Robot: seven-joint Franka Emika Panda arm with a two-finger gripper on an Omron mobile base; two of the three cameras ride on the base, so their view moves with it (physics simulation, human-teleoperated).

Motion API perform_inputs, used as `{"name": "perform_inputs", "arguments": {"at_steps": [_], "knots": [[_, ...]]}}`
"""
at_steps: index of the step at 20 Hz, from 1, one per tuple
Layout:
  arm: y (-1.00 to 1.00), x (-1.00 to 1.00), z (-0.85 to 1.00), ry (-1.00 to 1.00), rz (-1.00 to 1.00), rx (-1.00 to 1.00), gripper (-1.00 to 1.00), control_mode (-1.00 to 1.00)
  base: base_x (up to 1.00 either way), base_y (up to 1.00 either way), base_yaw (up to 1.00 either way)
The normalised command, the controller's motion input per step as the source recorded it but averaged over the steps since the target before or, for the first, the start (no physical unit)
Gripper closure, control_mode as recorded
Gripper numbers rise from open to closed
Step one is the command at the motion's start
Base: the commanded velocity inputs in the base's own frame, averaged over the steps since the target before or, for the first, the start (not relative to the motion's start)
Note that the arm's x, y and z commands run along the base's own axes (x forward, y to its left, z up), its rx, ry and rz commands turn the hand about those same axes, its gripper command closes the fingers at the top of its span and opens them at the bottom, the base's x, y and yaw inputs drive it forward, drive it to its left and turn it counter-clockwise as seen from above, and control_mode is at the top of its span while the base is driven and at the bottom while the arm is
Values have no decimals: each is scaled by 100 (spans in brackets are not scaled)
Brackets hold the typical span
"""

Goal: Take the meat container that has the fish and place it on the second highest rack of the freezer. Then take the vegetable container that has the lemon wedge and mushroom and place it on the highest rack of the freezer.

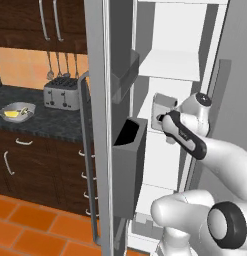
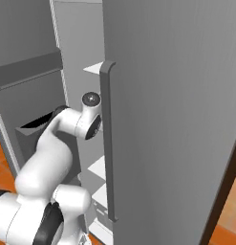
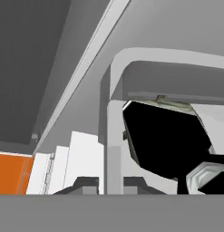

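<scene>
Left base view has the white arm rising nearest, its gripper (image 1: 162,120) reaching into the open freezer (image 1: 170,65) and pressed against a pale grey container (image 1: 162,107) that sits on a rack below the wide white shelf (image 1: 170,64). Whether the gripper is clenched on that container or released I cannot tell, and its contents are hidden, so I cannot say whether it holds fish or vegetables. Just left of the freezer, the open door (image 1: 97,125) carries a dark bin (image 1: 129,165). Farther left of the freezer, on the desk (image 1: 40,117), rests a dish (image 1: 16,112) with yellow contents, and behind it a toaster (image 1: 61,93). To do this step well, I judge the container should stay level and slide fully onto the rack before letting go.
</scene>
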Motion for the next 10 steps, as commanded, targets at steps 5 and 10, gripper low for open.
{"name": "perform_inputs", "arguments": {"at_steps": [5,10], "knots": [[-1,19,-7,0,-11,-2,100,-100,0,0,0],[-8,53,-1,0,-2,0,100,-100,0,0,0]]}}
